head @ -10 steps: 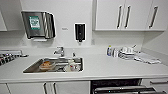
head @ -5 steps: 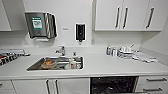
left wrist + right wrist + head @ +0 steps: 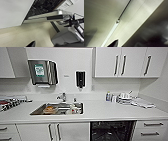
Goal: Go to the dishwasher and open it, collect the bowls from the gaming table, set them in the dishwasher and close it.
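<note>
Under the tabletop [image 3: 105, 112], right of the sink [image 3: 58, 108], the dishwasher [image 3: 112, 130] shows its dark inside; in the left wrist view its steel door [image 3: 52, 16] hangs part-lowered, so opening looks done or nearly. Bowls not yet collected or loaded, by my judgement. Claw states: cannot tell for either arm.

Between the earlier head views and now the lower part of the picture slides upward: the sink [image 3: 58, 109] and the desk [image 3: 105, 112] sit higher in it, and more of the dishwasher [image 3: 111, 130], its dark inside open, comes into sight below. That is the camera moving, not the things.
</note>
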`<state>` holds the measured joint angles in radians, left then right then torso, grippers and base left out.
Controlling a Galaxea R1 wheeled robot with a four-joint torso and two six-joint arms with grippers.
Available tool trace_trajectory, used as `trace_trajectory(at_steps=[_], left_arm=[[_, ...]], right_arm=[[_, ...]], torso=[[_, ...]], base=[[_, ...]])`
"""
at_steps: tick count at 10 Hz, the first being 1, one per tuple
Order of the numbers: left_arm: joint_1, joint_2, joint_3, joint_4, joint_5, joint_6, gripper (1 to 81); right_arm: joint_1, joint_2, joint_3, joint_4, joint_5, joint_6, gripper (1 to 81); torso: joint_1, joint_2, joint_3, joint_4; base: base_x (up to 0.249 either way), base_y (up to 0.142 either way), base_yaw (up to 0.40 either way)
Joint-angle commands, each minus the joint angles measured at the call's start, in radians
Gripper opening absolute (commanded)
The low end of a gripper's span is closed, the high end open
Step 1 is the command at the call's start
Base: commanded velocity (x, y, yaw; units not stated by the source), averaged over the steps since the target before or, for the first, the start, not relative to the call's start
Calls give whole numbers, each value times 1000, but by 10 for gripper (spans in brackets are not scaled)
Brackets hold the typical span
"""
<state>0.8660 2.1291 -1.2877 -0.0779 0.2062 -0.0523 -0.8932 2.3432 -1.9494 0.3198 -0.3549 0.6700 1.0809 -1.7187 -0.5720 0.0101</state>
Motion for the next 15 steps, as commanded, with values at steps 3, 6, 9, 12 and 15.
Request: trace_trajectory(at_steps=[3, 6, 9, 12, 15], left_arm=[[-89, 6, -7, 12, 21, 6, 811], [-67, 29, -32, 15, 18, 6, 811], [-40, 49, -42, 40, -1, 6, 811], [-15, 71, -53, 46, -11, 6, 811], [14, 95, -93, 66, -17, 6, 811]], right_arm=[[61, 20, 32, -73, -199, -92, 811], [61, 27, 21, -73, -199, -93, 811], [49, 47, 12, -74, -197, -93, 811], [16, 98, -34, -76, -180, -107, 811], [-27, 141, -101, -76, -157, -171, 811]], torso=[[0, 0, 0, 0], [1, 0, -1, 0], [1, 0, -1, 0], [1, 0, -1, 0], [0, 0, -1, 0]], base=[[-107, 0, 0], [-109, 0, 0], [-110, 0, 0], [-110, 0, 0], [-70, 0, 0]])
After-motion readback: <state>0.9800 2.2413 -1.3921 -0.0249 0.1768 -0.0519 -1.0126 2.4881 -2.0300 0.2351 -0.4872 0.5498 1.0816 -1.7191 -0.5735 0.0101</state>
